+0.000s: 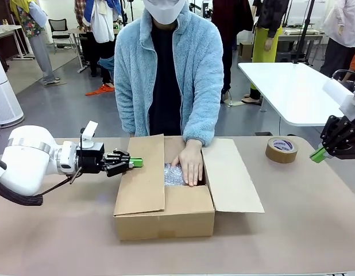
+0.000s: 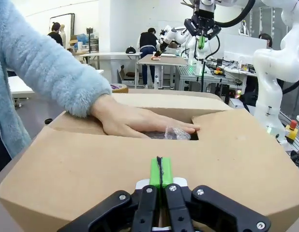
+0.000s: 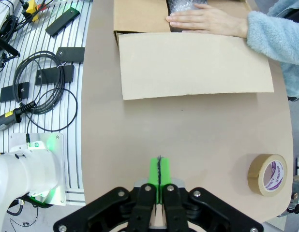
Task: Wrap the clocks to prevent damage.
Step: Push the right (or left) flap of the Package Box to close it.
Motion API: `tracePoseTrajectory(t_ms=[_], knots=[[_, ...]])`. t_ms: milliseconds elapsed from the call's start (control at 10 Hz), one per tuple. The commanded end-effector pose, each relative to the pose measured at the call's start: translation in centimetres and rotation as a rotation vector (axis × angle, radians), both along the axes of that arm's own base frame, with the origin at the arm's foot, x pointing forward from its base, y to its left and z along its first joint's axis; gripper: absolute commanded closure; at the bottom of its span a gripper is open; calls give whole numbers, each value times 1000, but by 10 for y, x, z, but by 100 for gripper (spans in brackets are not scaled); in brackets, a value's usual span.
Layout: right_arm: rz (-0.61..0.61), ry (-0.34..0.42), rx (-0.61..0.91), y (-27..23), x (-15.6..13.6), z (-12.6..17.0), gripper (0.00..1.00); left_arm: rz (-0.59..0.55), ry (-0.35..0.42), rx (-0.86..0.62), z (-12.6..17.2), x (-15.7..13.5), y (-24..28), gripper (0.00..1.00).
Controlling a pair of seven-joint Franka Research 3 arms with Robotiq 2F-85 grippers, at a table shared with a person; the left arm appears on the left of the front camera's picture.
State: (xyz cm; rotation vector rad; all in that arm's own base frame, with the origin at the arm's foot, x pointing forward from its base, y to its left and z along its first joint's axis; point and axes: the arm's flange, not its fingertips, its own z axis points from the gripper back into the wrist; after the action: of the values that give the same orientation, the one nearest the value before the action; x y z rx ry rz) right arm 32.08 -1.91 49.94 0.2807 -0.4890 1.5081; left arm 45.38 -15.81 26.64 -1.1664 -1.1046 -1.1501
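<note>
Against flap (image 1: pixel 142 178), perhaps, left hand (image 1: pixel 137 163) level

A brown cardboard box (image 1: pixel 164 215) sits at the centre of the frame, open on top. Its left flap (image 1: pixel 142 172) is folded inward and its right flap (image 1: pixel 232 175) lies spread flat. Inside, at the middle, lies a bundle of clear bubble wrap (image 1: pixel 173 174), crinkled and shiny — a hand (image 1: pixel 192 164) lies flat on its right part. What it wraps is hidden.
</note>
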Motion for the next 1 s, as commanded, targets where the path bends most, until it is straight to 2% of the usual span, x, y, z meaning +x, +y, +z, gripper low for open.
tracePoseTrajectory(t_ms=[0, 600, 900], knots=[[19, -1, 36, 0, 2, -1, 99, -29, -33, 4, -12, -4, 4, 100], [19, -1, 36, 0, 2, -1, 99, -87, -45, 38, -16, -11, 1, 100], [19, -1, 36, 0, 2, -1, 99, -187, -131, 51, -13, -19, -5, 100]])
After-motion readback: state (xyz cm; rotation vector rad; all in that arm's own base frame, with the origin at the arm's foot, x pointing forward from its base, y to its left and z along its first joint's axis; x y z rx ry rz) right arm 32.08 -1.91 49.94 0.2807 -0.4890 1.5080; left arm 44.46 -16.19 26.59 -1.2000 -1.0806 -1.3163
